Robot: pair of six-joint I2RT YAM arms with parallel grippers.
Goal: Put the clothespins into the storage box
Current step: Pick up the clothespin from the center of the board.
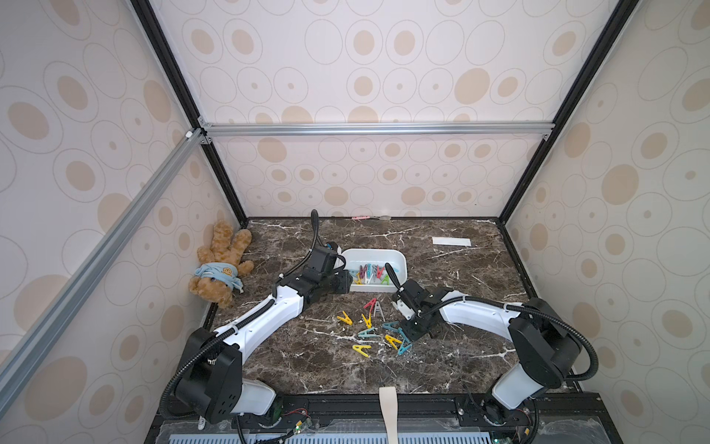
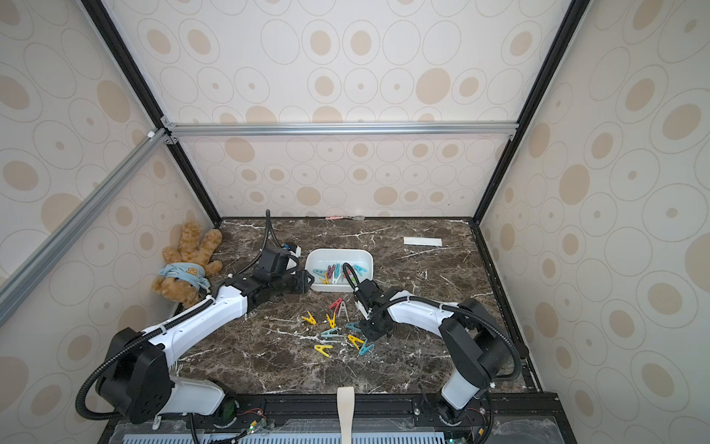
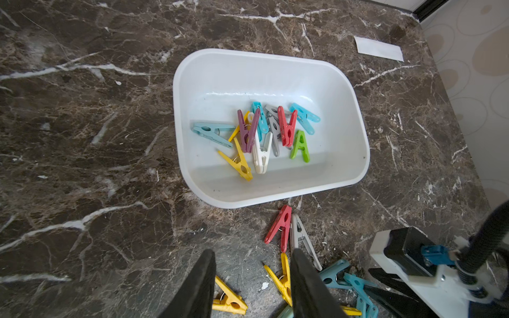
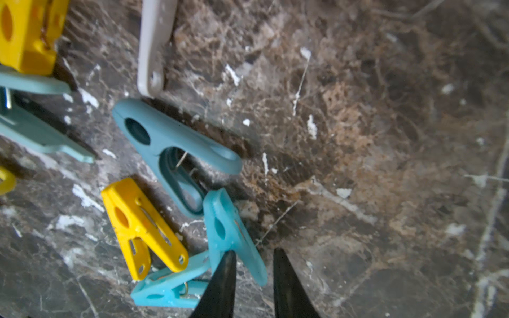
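Both arms rise from the near edge of the dark marble worktop (image 1: 326,369). The left arm (image 1: 261,323) stretches toward the middle, and the right arm (image 1: 480,313) bends inward and tips down.

A brown teddy bear (image 1: 221,265) lies against the left edge, toward the far-left corner.

Near the middle, a little toward the far edge, sits the storage box (image 1: 374,256). It holds roughly eleven clothespins (image 3: 261,135) in a loose heap: teal, blue, yellow, purple, white, grey, red and green.

A white paper strip (image 1: 451,241) lies toward the far-right corner.

About nine loose clothespins (image 1: 369,326) are scattered between the box and the near edge.

The left gripper (image 3: 252,253) hovers beside the box's left wall, its jaws well apart and empty.

The right gripper (image 4: 254,250) points down among the loose pegs. Its jaws are only narrowly apart, with one leg of a light-blue clothespin (image 4: 228,228) partly between them and not pinched.
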